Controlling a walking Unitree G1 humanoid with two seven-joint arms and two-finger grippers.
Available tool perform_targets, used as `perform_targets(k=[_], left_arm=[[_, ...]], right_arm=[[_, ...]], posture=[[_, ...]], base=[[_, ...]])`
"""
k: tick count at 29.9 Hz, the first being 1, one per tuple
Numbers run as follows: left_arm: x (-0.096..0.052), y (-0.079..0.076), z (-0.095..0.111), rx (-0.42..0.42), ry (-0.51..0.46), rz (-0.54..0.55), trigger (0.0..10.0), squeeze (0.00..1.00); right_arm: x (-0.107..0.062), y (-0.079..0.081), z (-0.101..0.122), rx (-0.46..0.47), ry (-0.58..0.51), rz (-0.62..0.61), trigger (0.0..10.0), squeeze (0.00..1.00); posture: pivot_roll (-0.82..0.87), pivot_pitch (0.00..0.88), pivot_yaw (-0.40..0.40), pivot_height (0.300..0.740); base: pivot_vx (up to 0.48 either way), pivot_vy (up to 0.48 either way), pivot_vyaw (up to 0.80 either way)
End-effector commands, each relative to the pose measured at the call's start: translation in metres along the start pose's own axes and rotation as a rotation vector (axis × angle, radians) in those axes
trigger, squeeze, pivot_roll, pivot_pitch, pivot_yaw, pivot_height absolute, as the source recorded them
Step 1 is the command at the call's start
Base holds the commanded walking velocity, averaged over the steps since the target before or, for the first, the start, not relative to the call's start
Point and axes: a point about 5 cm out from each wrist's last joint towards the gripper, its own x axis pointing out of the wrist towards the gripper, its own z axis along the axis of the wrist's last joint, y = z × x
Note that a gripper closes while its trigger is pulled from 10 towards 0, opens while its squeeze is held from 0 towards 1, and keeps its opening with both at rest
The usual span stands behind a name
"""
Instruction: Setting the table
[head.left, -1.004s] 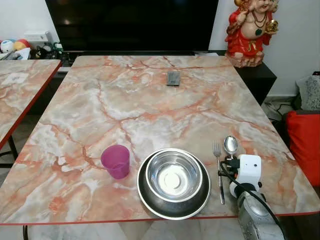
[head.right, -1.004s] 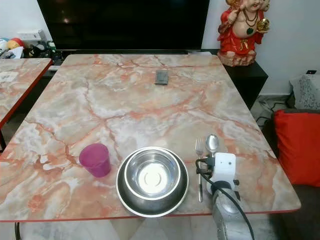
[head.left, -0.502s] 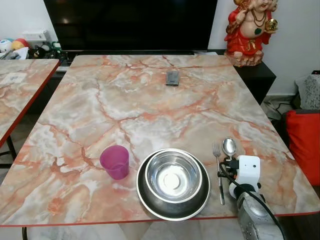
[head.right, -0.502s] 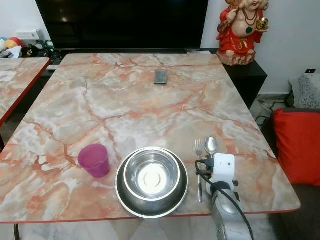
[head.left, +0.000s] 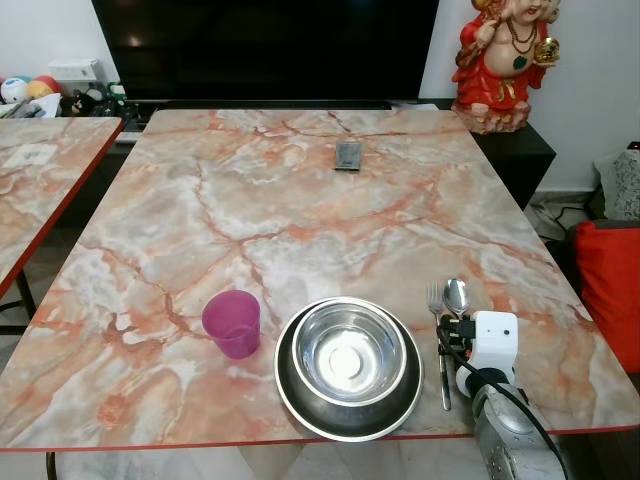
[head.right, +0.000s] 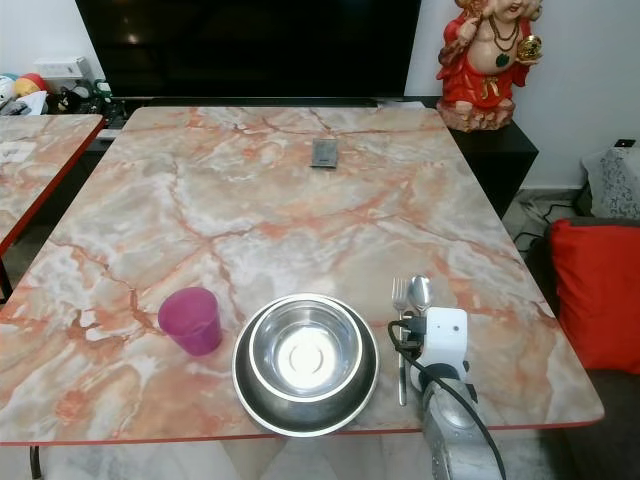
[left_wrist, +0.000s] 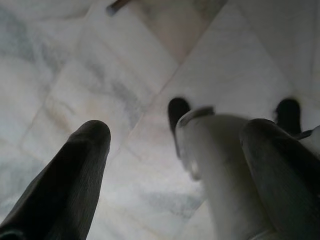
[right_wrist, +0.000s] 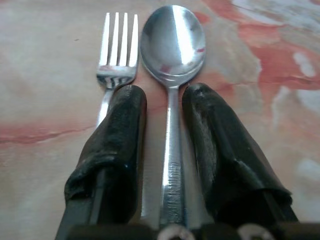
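Note:
A fork (right_wrist: 119, 45) and a spoon (right_wrist: 172, 40) lie side by side on the marble table (head.left: 280, 220), right of a steel bowl (head.left: 348, 355) that sits in a steel plate (head.left: 290, 395). A purple cup (head.left: 231, 322) stands left of the plate. My right gripper (right_wrist: 165, 92) is open, with one finger on each side of the spoon's handle and small gaps showing; the spoon rests flat on the table. My right wrist (head.left: 493, 340) covers the handle in the head view. The left gripper (left_wrist: 177, 127) hangs open above the floor.
A small dark flat object (head.left: 347, 155) lies far up the table. A red statue (head.left: 497, 65) stands at the back right beside a dark screen (head.left: 265, 45). A second marble table (head.left: 30, 180) is at the left, and a red cushion (head.left: 610, 290) at the right.
The spoon has shifted slightly toward the near edge and closer to the fork. The right wrist has barely moved. Cup, bowl and plate are unchanged.

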Motion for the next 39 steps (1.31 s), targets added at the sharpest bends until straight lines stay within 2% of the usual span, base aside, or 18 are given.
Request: perform_targets(k=[1,9,12,18,22,25,27,29,30,31,33,34,36,37,39], left_arm=[[-0.002,0.005,-0.009,0.012,0.041,0.008,10.0,0.00],[-0.006,0.023,-0.014,0.010,0.053,0.026,10.0,0.00],[-0.009,0.028,-0.020,0.008,0.063,0.031,10.0,0.00],[-0.018,0.053,-0.029,0.002,0.077,0.053,10.0,0.00],[-0.019,0.057,-0.030,-0.001,0.078,0.057,10.0,0.00],[-0.021,0.057,-0.034,-0.002,0.086,0.058,10.0,0.00],[-0.021,0.056,-0.035,-0.002,0.088,0.056,10.0,0.00],[-0.020,0.052,-0.035,-0.001,0.090,0.051,10.0,0.00],[-0.020,0.052,-0.035,-0.001,0.090,0.051,10.0,0.00],[-0.019,0.049,-0.035,0.000,0.091,0.047,10.0,0.00],[-0.018,0.046,-0.035,0.001,0.090,0.044,10.0,0.00],[-0.017,0.042,-0.032,0.003,0.087,0.039,10.0,0.00],[-0.015,0.037,-0.030,0.005,0.084,0.033,10.0,0.00],[-0.012,0.031,-0.027,0.006,0.078,0.026,10.0,0.00],[-0.010,0.026,-0.023,0.008,0.072,0.020,10.0,0.00]], right_arm=[[-0.001,-0.003,-0.002,-0.003,0.010,-0.014,10.0,0.00],[-0.001,-0.008,0.002,-0.001,-0.019,-0.066,10.0,0.00],[-0.001,-0.011,0.009,0.026,-0.072,-0.081,10.0,0.00],[-0.004,-0.011,0.031,0.079,-0.228,-0.098,10.0,0.00],[-0.006,-0.015,0.039,0.071,-0.295,-0.130,10.0,0.00],[-0.016,-0.032,0.056,-0.036,-0.413,-0.281,10.0,0.00],[-0.021,-0.040,0.061,-0.070,-0.445,-0.350,10.0,0.00],[-0.033,-0.067,0.069,-0.157,-0.452,-0.538,10.0,0.00],[-0.033,-0.067,0.069,-0.157,-0.452,-0.538,10.0,0.00],[-0.045,-0.089,0.073,-0.227,-0.444,-0.696,10.0,0.00],[-0.054,-0.102,0.073,-0.271,-0.418,-0.790,10.0,0.00],[-0.063,-0.113,0.067,-0.303,-0.368,-0.858,10.0,0.00],[-0.070,-0.119,0.061,-0.312,-0.330,-0.900,10.0,0.00],[-0.080,-0.123,0.048,-0.335,-0.259,-0.948,10.0,0.00],[-0.090,-0.121,0.034,-0.341,-0.182,-0.988,10.0,0.00]], posture=[[-0.02,0.111,-0.017,0.740],[-0.02,0.113,-0.017,0.740],[-0.02,0.113,-0.016,0.740],[-0.02,0.115,-0.014,0.740],[-0.02,0.116,-0.012,0.740],[-0.03,0.115,-0.010,0.740],[-0.03,0.115,-0.010,0.740],[-0.03,0.116,-0.010,0.740],[-0.03,0.116,-0.010,0.740],[-0.03,0.116,-0.010,0.740],[-0.05,0.114,-0.011,0.740],[-0.05,0.114,-0.011,0.740],[-0.05,0.113,-0.012,0.740],[-0.05,0.113,-0.012,0.740],[-0.05,0.114,-0.012,0.740]], base=[[0.000,0.000,0.00],[0.000,0.000,0.00],[0.000,0.000,0.00],[0.000,0.000,0.00],[0.000,0.000,0.00],[0.000,0.000,0.00],[0.000,0.000,0.00],[0.000,0.000,0.00],[0.000,0.000,0.00],[0.000,0.000,0.00],[0.000,0.000,0.00],[0.000,0.000,0.00],[0.000,0.000,0.00],[0.000,0.000,0.00],[0.000,0.000,0.00]])
